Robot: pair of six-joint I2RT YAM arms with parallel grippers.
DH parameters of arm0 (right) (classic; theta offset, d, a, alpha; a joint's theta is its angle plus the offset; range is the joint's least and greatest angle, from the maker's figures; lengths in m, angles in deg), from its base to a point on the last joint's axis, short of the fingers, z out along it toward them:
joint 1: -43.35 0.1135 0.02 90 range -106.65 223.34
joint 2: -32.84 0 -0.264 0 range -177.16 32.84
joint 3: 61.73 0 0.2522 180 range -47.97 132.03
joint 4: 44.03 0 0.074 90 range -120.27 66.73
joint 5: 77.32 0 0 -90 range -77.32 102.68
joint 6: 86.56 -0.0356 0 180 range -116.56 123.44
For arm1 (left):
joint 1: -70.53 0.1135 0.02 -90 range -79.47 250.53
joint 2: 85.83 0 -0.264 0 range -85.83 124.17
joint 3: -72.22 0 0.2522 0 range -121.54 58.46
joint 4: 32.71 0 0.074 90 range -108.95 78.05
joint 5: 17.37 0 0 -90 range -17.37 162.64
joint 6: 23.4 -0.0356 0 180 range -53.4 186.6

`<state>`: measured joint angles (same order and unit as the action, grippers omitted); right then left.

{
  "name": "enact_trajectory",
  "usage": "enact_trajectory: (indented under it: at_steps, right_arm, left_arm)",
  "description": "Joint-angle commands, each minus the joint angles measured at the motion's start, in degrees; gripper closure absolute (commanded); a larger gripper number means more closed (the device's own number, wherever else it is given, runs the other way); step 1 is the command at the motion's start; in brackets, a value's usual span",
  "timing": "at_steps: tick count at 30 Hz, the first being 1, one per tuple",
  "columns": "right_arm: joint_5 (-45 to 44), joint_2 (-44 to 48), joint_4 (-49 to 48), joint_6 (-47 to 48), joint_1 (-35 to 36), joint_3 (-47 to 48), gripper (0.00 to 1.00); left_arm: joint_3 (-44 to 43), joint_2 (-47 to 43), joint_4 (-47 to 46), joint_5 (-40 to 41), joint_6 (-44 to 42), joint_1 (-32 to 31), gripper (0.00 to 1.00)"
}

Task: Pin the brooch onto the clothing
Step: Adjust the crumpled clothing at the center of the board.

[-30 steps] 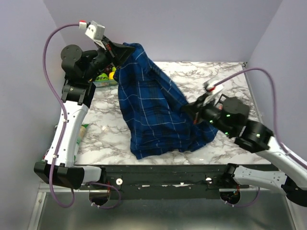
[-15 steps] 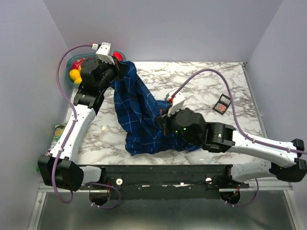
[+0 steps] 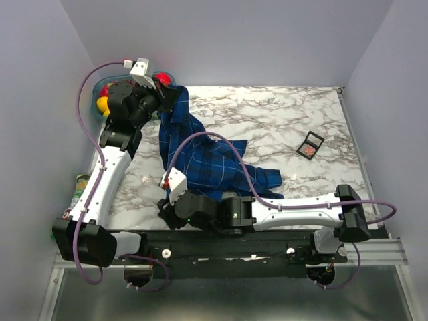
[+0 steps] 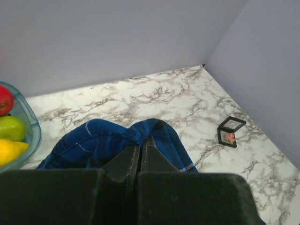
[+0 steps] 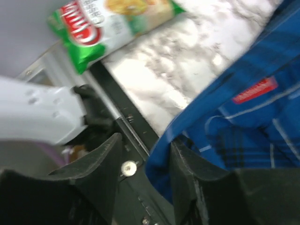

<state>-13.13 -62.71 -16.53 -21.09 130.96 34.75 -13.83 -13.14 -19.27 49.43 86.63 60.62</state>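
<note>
A: Brooch (image 3: 308, 152), where is it?
B: In its open black case (image 3: 314, 138), far right, well apart from both claws. The left gripper (image 3: 166, 101) is clamped on the raised shirt (image 3: 207, 160). The right gripper (image 5: 145, 144) gapes around the hem.
A: Unclear?
B: The brooch's shape.

Robot lab test cell; marble-print tabletop (image 3: 287, 110) boxed on three sides by plain lilac walls (image 3: 234, 40); left arm (image 3: 100, 184) and right arm (image 3: 301, 202) bolted to a black rail (image 3: 227, 242); purple cables (image 3: 83, 87) trailing.

Even, soft light with faint shadows; the right wrist view is motion-blurred, the others sharp.
</note>
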Motion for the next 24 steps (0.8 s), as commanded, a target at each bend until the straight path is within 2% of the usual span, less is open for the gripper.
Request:
enact_trajectory:
  at_steps: [1,2,4,12,14,20,24]
  right_arm:
    - [10.52,5.62,-5.56,2.37,3.35,-3.96,0.37]
    - [6.85,6.94,-5.56,2.82,3.18,-6.14,0.30]
    - [3.58,11.23,-5.04,3.00,2.39,-8.79,0.26]
    - [-0.21,23.99,4.45,-3.94,-12.10,-21.10,0.22]
    - [-1.00,26.71,6.12,-4.64,-16.31,-24.61,0.18]
    - [0.57,31.12,7.71,-10.70,-29.31,-34.80,0.12]
    - [2.77,31.74,8.15,-14.13,-35.92,-38.41,0.11]
  left_arm:
    - [-0.40,0.35,-14.70,-7.87,5.44,3.57,1.00]
    - [0.04,0.26,-16.37,-9.65,6.67,4.02,1.00]
    - [1.18,0.18,-20.41,-13.60,10.00,4.90,1.00]
    - [3.03,0.26,-27.45,-20.04,15.82,7.62,1.00]
    - [3.21,0.00,-27.72,-20.39,16.18,7.98,1.00]
    - [4.17,-0.17,-30.70,-22.68,18.81,8.86,1.00]
    - [5.14,-0.70,-32.11,-23.55,19.78,9.12,1.00]
